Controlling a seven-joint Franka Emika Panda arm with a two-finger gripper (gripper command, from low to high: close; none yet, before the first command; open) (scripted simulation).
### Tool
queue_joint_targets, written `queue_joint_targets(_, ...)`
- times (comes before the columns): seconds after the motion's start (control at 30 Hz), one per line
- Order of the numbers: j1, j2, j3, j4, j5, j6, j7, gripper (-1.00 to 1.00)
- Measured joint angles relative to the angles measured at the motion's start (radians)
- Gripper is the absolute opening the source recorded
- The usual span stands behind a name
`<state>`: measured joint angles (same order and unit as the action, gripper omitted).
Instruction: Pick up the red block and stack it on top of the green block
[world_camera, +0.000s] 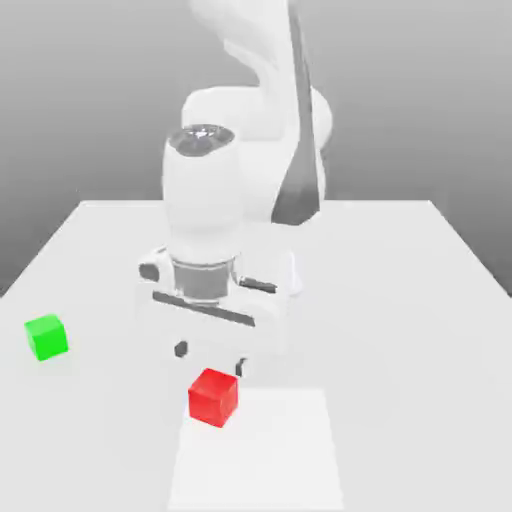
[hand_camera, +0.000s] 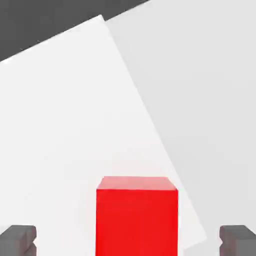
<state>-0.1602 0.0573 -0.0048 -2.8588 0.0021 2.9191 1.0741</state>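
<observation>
Currently the pincer hangs wide apart and empty just above and behind the red block, which rests on the white sheet; the green block sits well apart from the red block, toward the exterior view's left.

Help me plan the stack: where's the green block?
The green block rests on the table at the exterior view's left, apart from the red block.

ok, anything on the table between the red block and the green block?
Nothing: in the exterior view, bare white table runs from the red block to the green block.
</observation>
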Motion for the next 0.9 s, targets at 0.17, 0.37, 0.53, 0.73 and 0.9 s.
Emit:
queue_joint_targets(0.17,-0.002,0.137,0.002,0.017,0.003,0.118,-0.002,-1.00)
queue_joint_targets(0.37,-0.003,0.140,0.004,0.017,-0.001,0.120,0.001,-1.00)
queue_joint_targets(0.53,-0.005,-0.017,0.005,-0.005,-0.002,-0.014,0.003,-1.00)
queue_joint_targets(0.73,-0.115,-0.127,-0.056,0.003,-0.015,-0.131,0.002,-1.00)
queue_joint_targets(0.9,-0.254,-0.138,-0.158,0.040,-0.035,-0.175,0.002,-1.00)
